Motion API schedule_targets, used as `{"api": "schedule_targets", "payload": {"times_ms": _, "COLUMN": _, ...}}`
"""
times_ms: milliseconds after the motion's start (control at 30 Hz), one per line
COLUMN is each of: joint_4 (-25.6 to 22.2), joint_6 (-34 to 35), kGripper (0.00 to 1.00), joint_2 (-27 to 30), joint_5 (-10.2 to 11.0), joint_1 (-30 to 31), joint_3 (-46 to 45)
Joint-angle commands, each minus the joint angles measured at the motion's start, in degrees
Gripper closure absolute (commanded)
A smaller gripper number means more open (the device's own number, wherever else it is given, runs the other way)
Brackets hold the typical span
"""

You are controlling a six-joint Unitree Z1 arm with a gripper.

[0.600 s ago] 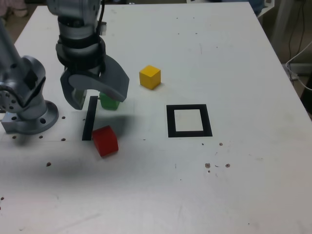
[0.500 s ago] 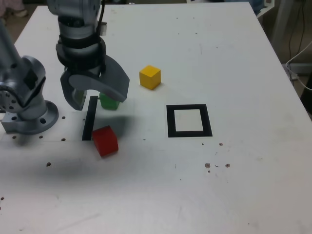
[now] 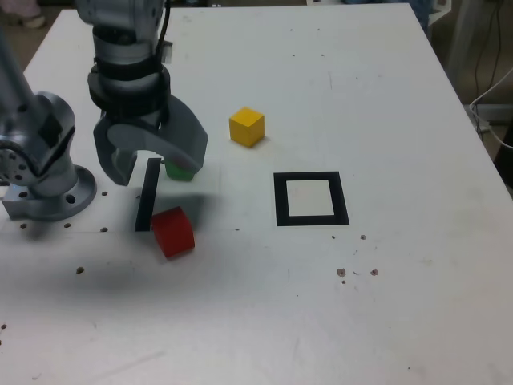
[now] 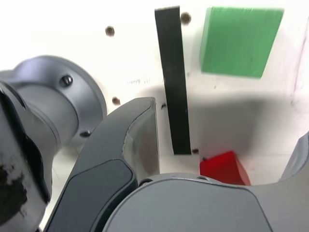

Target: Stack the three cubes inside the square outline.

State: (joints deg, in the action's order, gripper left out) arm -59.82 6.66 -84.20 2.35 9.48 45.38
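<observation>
Slightly toward the exterior view's left is where the gripper [image 3: 158,172] has shifted since the earlier frame, while all three cubes lie where they did. The red cube [image 3: 173,232] sits on the white tabletop [image 3: 401,305], turned at an angle, just beside the near end of the black strip [image 3: 147,195]. Farther from the exterior camera, the green cube [image 3: 179,171] rests near the same strip, on its right side in the exterior view, its upper part hidden there by the gripper. The wrist view shows more of it, its green top uncovered and apart from the fingers. The yellow cube [image 3: 247,127] stands farther back and to the exterior view's right of the green one. None of the cubes touches another, and all three are outside the square outline [image 3: 311,199], which lies well apart to the exterior view's right of the red cube, its white centre bare.

The gripper hangs above the table with its jaws spread wide and nothing between them. Its fingers point down over the area around the green cube and the strip. On the exterior view's left, the round grey arm base [image 3: 53,200] stands on the table beside the strip. Small dark spots dot the white surface.
</observation>
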Motion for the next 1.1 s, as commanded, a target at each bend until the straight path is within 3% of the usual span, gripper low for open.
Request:
{"api": "schedule_targets", "payload": {"times_ms": 0, "joint_4": 0.48, "joint_6": 0.92, "kGripper": 0.02, "joint_2": 0.03, "joint_5": -1.72, "joint_1": -0.08, "joint_3": 0.25}}
{"api": "schedule_targets", "payload": {"times_ms": 267, "joint_4": 1.31, "joint_6": 9.3, "kGripper": 0.03, "joint_2": -1.58, "joint_5": -9.12, "joint_1": 0.9, "joint_3": 2.21}}
{"api": "schedule_targets", "payload": {"times_ms": 433, "joint_4": 2.02, "joint_6": 15.61, "kGripper": 0.03, "joint_2": -3.73, "joint_5": -11.57, "joint_1": 4.67, "joint_3": 4.78}}
{"api": "schedule_targets", "payload": {"times_ms": 633, "joint_4": 5.35, "joint_6": 21.23, "kGripper": 0.04, "joint_2": -6.4, "joint_5": -11.93, "joint_1": 9.48, "joint_3": 4.59}}
{"api": "schedule_targets", "payload": {"times_ms": 900, "joint_4": 7.1, "joint_6": 24.61, "kGripper": 0.07, "joint_2": -9.85, "joint_5": -9.33, "joint_1": 10.29, "joint_3": 3.13}}
{"api": "schedule_targets", "payload": {"times_ms": 1067, "joint_4": 9.27, "joint_6": 25.0, "kGripper": 0.15, "joint_2": -12.27, "joint_5": -9.14, "joint_1": 10.3, "joint_3": 2.96}}
